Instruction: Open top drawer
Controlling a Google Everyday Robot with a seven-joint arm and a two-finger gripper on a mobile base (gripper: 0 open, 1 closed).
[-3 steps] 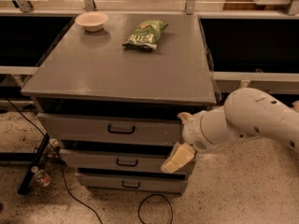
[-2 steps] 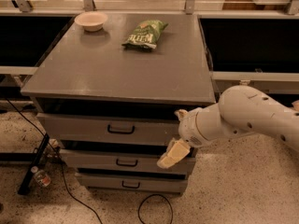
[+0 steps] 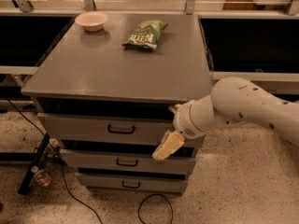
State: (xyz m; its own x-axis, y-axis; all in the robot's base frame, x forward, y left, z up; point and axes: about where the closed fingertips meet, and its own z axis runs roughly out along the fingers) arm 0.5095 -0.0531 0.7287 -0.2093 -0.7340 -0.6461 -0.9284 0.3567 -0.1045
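Note:
The top drawer (image 3: 79, 126) is the widest grey front of three, just under the grey cabinet top (image 3: 117, 69), with a small black bar handle (image 3: 121, 129) at its centre. A dark gap shows between its upper edge and the cabinet top. My gripper (image 3: 167, 144), on a thick white arm (image 3: 233, 106) coming in from the right, is in front of the drawer's right part, about a hand's width right of the handle and slightly below it. Two narrower grey drawers (image 3: 117, 162) sit below.
A white bowl (image 3: 91, 20) and a green snack bag (image 3: 145, 33) lie on the cabinet top. A black cable (image 3: 154, 204), a bottle (image 3: 41, 176) and a black stand leg (image 3: 32, 164) are on the speckled floor. Dark shelves flank the cabinet.
My gripper and arm have moved left, closer to the top drawer's handle. The drawers have not moved.

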